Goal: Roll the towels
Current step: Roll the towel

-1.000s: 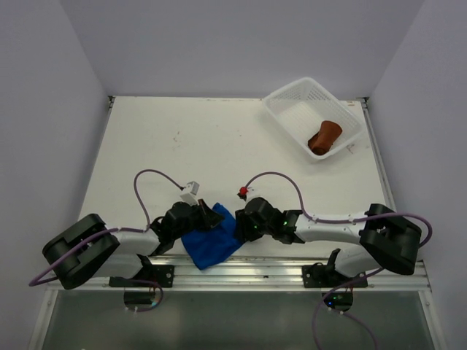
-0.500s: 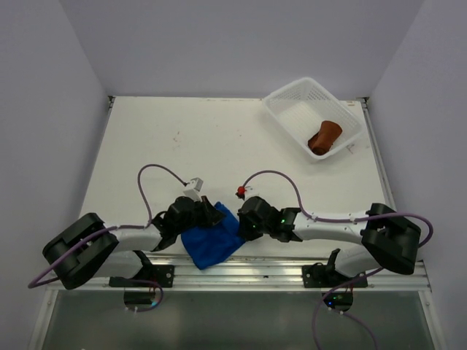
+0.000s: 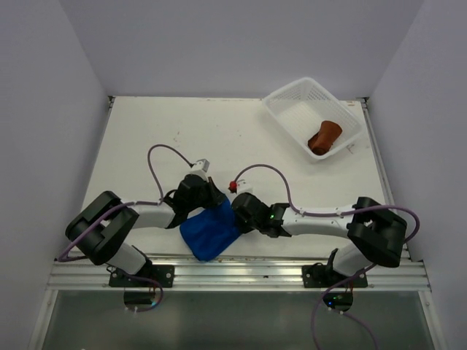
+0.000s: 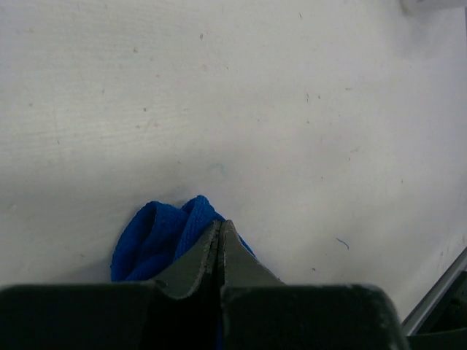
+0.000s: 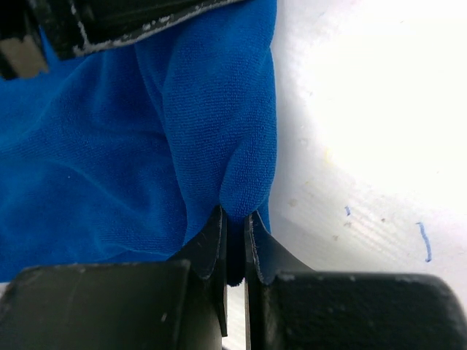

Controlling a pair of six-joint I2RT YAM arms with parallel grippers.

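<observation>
The blue towel [image 3: 210, 232] lies bunched at the counter's [image 3: 146, 146] near edge. The left hand [image 4: 220, 227] is clamped on a tuft and the right hand [image 5: 235, 219] pinches a fold; I judge they should draw apart evenly to flatten it before rolling. Only the overhead view shows the rust-brown towel [image 3: 325, 135] in the white mesh basket [image 3: 299, 115]; only the wrist views show each pinch.

- No word, brand, number or sign can be read in any of the three views.
- Right wrist view: a short blue mark [image 5: 424, 243] on the white table [image 5: 379, 109], a bare stroke and not a letter or a digit.
- Top view: a small white tab [image 3: 352, 148] just beside the white mesh basket [image 3: 287, 128], too small to tell whether it bears print.
</observation>
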